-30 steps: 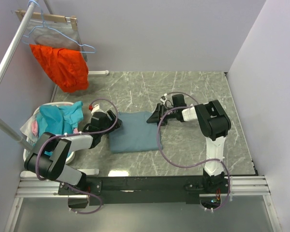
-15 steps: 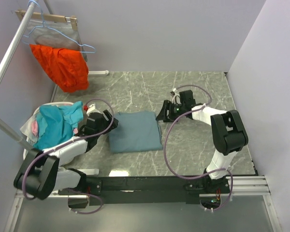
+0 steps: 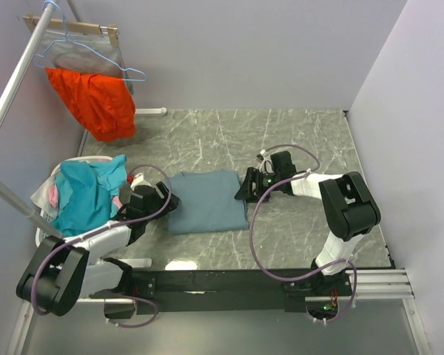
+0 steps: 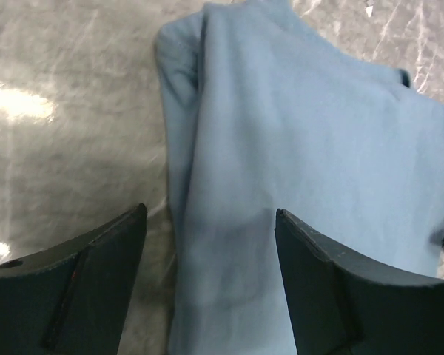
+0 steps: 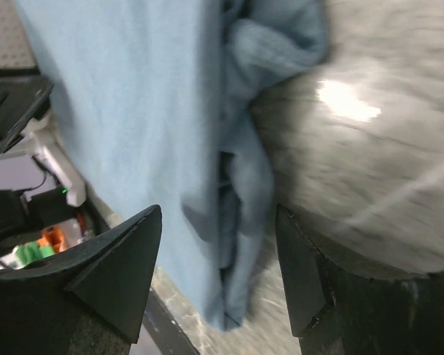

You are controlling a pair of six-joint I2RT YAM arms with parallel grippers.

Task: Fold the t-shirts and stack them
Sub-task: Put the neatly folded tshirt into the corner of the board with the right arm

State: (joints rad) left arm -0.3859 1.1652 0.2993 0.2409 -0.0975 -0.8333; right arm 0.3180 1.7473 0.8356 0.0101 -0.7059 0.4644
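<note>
Grey marble table (image 3: 303, 140), lilac walls (image 3: 244, 52); both arms reach low; left gripper (image 3: 166, 201) and right gripper (image 3: 243, 192) gape wide, folded blue t-shirt (image 3: 207, 201) between them.

You see the folded slate-blue t-shirt (image 3: 207, 201) flat on the desk (image 3: 296, 137), your left end effector (image 3: 168, 201) at its left edge, the right end effector (image 3: 244, 189) at its right edge.

t-shirt (image 5: 133, 111) blurred in right wrist view, cut off at left wrist view's bottom edge
</note>
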